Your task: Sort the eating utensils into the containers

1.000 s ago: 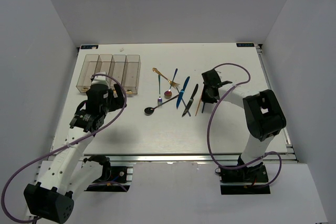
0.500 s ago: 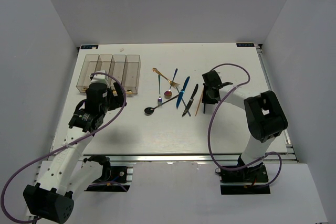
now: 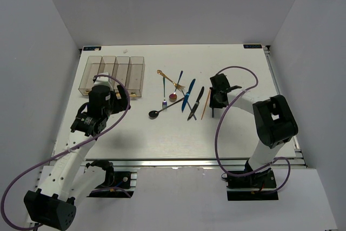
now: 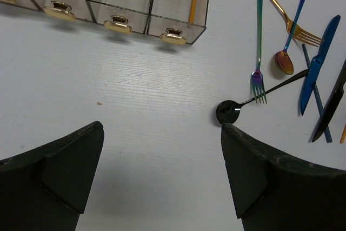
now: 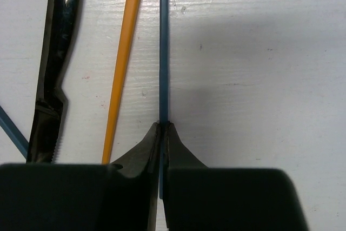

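Grip: right gripper [image 5: 162, 127] pinches the grey-blue chopstick [image 5: 164, 47] | orange chopstick [image 5: 125, 58] lies just beside it | left gripper [image 4: 162, 131] spread wide over the table [image 4: 135, 106], holding nothing

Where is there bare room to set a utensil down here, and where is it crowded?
Bare: the strip between the containers and the black spoon, and the table's near middle. Crowded: from that spoon across to the grey chopstick in the right fingers.

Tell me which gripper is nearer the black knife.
Right. The right gripper is just to the right of the black knife, with an orange chopstick between them and its fingers shut on a grey-blue chopstick. The left gripper is open, far off by the containers.
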Action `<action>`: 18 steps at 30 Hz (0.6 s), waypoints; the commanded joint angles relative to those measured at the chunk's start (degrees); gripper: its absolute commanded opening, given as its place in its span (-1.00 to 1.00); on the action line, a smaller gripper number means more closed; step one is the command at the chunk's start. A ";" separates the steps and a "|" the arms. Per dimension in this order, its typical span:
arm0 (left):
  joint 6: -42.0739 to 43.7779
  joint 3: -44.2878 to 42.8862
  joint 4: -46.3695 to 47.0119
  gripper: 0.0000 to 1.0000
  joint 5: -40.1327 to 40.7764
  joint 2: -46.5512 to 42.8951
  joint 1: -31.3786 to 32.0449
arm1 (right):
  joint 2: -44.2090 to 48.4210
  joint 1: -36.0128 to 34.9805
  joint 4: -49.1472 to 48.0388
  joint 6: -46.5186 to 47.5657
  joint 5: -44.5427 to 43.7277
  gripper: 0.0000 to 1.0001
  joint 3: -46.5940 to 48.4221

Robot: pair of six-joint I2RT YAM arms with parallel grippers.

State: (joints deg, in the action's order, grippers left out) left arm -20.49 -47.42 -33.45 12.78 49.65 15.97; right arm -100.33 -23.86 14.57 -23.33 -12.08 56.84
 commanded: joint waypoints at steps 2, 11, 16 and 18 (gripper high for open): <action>-0.60 -1.98 0.40 0.96 -1.96 -0.17 0.21 | -2.24 -0.31 16.46 -0.04 -0.05 -1.00 -5.16; -12.54 4.78 18.57 0.96 -24.71 -0.34 0.56 | 17.70 -0.31 11.01 -2.07 5.30 -1.00 -6.47; -25.37 13.30 41.77 0.96 -33.50 1.40 3.27 | 26.48 -2.06 1.56 -2.15 23.21 -1.00 -8.32; -29.14 14.37 48.96 0.96 -34.48 3.25 4.86 | 28.61 -3.12 -3.38 -3.55 30.66 -1.00 -9.98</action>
State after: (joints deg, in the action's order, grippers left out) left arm -40.64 -34.48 -1.78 -14.85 51.33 18.85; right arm -74.74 -25.28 19.62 -25.50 4.19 48.90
